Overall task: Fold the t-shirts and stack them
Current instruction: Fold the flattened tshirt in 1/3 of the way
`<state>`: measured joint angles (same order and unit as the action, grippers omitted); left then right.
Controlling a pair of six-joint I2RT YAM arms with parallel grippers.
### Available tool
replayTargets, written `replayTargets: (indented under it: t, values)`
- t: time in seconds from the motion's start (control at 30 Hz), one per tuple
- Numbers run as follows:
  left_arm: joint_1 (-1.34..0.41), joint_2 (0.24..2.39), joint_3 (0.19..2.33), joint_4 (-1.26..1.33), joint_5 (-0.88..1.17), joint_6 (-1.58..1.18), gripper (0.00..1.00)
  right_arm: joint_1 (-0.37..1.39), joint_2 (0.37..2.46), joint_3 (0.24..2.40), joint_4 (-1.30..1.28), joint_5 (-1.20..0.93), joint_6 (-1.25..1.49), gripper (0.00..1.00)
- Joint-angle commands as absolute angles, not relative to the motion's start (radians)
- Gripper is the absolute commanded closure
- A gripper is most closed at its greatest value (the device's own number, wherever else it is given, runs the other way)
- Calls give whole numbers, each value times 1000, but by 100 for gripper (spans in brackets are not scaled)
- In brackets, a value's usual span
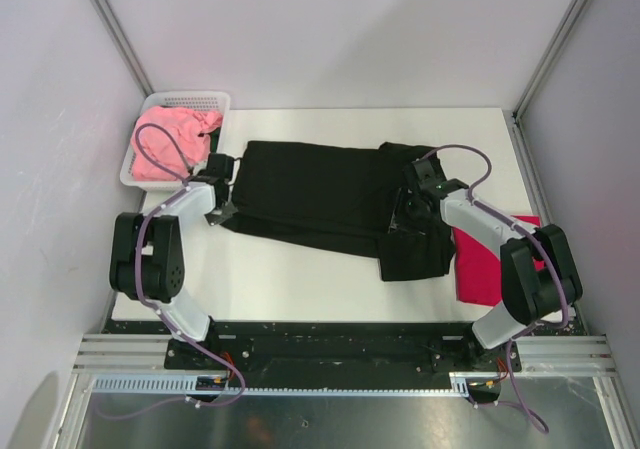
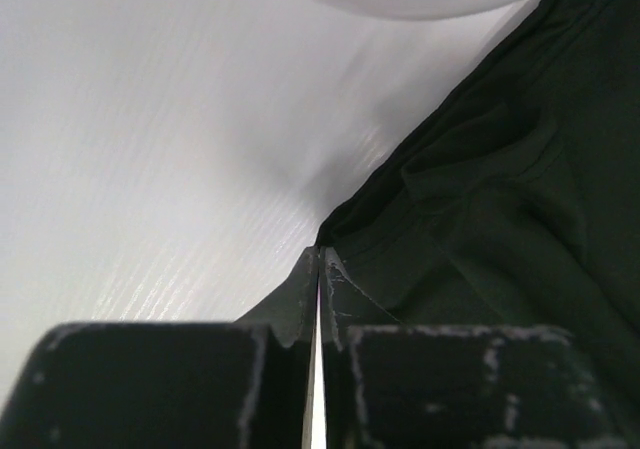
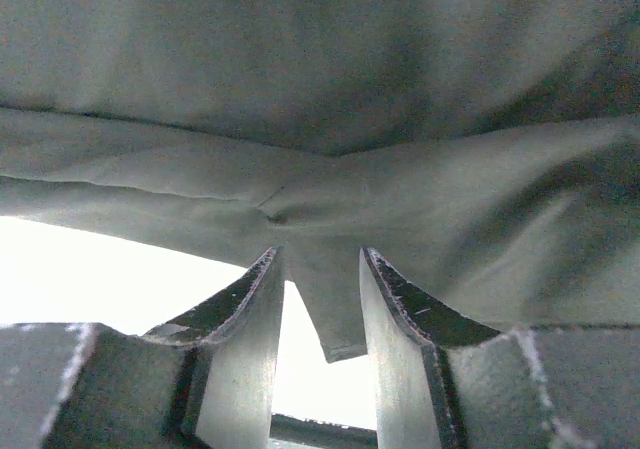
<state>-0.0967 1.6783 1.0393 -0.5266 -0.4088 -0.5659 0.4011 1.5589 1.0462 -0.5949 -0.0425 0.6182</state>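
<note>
The black t-shirt (image 1: 310, 194) lies spread across the white table (image 1: 300, 279), with its right part folded into a bunch. My left gripper (image 1: 226, 210) is at the shirt's near left corner. In the left wrist view this gripper (image 2: 320, 256) is shut, its tips pinching the edge of the black t-shirt (image 2: 500, 199). My right gripper (image 1: 401, 219) moves just above the shirt's right part. There it (image 3: 320, 254) is open, and a flap of the black t-shirt (image 3: 320, 89) lies below its empty fingers. A crimson red t-shirt (image 1: 478, 269) lies at the right. A salmon pink t-shirt (image 1: 168, 144) fills the basket.
The white mesh basket (image 1: 190, 97) stands at the table's far left corner, just behind my left gripper. Metal frame posts and grey walls close in both sides. The table's front edge runs just ahead of the arm bases.
</note>
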Motion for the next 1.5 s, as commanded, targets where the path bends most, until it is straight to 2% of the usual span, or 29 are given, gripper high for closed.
replayTargets:
  t: [0.0, 0.1, 0.23, 0.8, 0.87, 0.97, 1.17, 1.47]
  values:
    - [-88, 1617, 1038, -490, -440, -534, 92, 439, 1590, 1081, -548, -34, 620, 60]
    - [-87, 1622, 1064, -463, -392, -492, 75, 452, 1599, 1079, -552, -26, 620, 60]
    - [-88, 1659, 1100, -456, -352, -450, 66, 461, 1605, 1079, -550, -28, 621, 60]
    - [-85, 1752, 1097, -452, -332, -440, 64, 489, 1623, 1079, -539, -36, 627, 60]
    - [-85, 1746, 1093, -452, -333, -442, 65, 493, 1624, 1080, -538, -33, 627, 60]
    - [-83, 1732, 1085, -452, -337, -443, 73, 500, 1628, 1080, -535, -32, 628, 60]
    - [-80, 1684, 1055, -456, -346, -460, 97, 509, 1637, 1080, -525, -35, 629, 60]
    - [-68, 1593, 1003, -483, -374, -495, 100, 536, 1647, 1081, -492, -47, 617, 60]
